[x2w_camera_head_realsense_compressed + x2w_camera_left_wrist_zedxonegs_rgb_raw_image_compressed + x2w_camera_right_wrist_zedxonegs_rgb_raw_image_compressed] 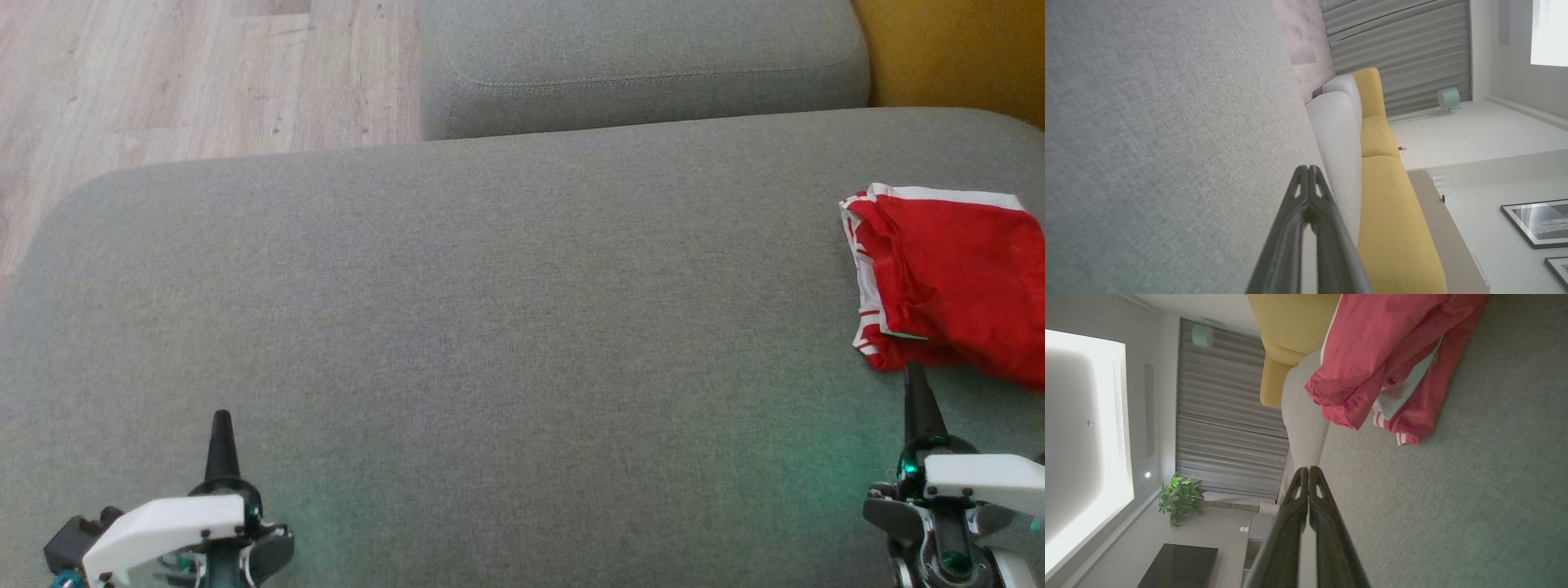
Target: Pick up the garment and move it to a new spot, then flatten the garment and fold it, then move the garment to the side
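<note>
A red garment (951, 282) with white striped trim lies folded in a rough bundle at the far right of the grey cushion (457, 327). The right wrist view shows the same garment (1392, 363) just beyond my fingertips. My right gripper (914, 377) is shut and empty, its tip a short way below the garment's near edge, apart from it; the right wrist view shows this gripper (1308, 470) with both fingers pressed together. At the lower left, my left gripper (221, 418) is shut too, holding nothing, far from the garment; the left wrist view has this gripper (1307, 169) over bare cushion.
A second grey cushion (637, 57) lies behind the big one. Wooden floor (196, 73) lies at the upper left and a yellow seat (955, 49) at the upper right. A wide bare stretch of grey cushion lies between my grippers.
</note>
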You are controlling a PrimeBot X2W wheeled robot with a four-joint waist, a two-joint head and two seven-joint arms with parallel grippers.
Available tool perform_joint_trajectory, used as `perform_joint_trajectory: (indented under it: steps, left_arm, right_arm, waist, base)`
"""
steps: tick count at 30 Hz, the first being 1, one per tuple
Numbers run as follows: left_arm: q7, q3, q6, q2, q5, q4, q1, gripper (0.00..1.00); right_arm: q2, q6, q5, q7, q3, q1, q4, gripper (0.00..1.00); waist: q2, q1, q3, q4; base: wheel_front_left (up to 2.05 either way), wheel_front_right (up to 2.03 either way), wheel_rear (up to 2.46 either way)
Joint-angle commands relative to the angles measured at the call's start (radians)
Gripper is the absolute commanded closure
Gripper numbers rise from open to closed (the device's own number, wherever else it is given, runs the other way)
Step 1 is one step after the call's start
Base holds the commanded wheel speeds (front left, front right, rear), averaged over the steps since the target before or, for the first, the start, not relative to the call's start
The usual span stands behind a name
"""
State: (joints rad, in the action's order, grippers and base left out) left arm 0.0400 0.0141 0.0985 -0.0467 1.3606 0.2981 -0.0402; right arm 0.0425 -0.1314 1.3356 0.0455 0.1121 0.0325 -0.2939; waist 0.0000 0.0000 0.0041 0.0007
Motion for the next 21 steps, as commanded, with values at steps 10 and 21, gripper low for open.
perform_joint_trajectory:
  steps: [10,21]
  left_arm:
    - [0.034,0.064,0.019,-0.005,0.114,-0.044,-0.061,1.00]
    - [0.067,0.094,0.030,-0.005,0.229,-0.051,-0.067,1.00]
  right_arm:
    - [0.007,0.001,0.126,0.031,-0.006,0.064,0.043,1.00]
    - [0.008,0.001,0.251,0.063,0.001,0.074,0.048,1.00]
  waist:
    - [0.0000,0.0000,0.000,0.000]
    - [0.0000,0.0000,-0.001,-0.001]
  base:
    - [0.00,0.00,0.00]
    - [0.00,0.00,0.00]
